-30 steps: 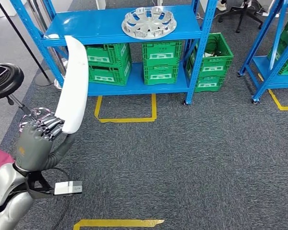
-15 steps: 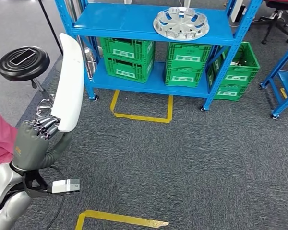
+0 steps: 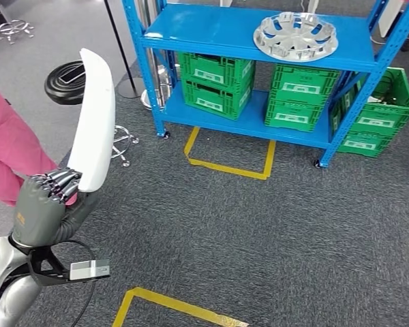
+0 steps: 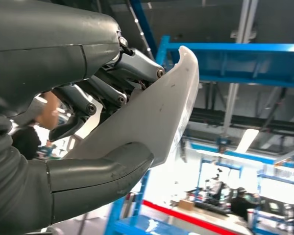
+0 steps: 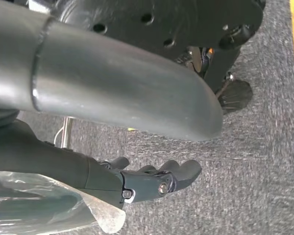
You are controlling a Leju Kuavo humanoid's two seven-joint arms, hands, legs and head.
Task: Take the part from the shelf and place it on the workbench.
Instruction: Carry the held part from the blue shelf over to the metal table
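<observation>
Left hand [image 3: 40, 204] at near left, fingers and thumb closed around the lower end of the white part [image 3: 93, 122], which stands nearly upright above the grey carpet (left wrist view confirms the grip: thumb under, fingers [image 4: 138, 66] over the pale shell). Right hand [image 5: 153, 183] hangs over the carpet, fingers loosely spread, apparently holding nothing, though the view is partly blocked. Blue shelf [image 3: 213, 30] stands far right of the part, well apart from it; 1 silver wheel cover [image 3: 295, 35] on its upper level, green crates [image 3: 218, 85] below. Black stool [image 3: 65, 82] just behind the part. Pink-clad person [image 3: 9, 153] at left edge.
</observation>
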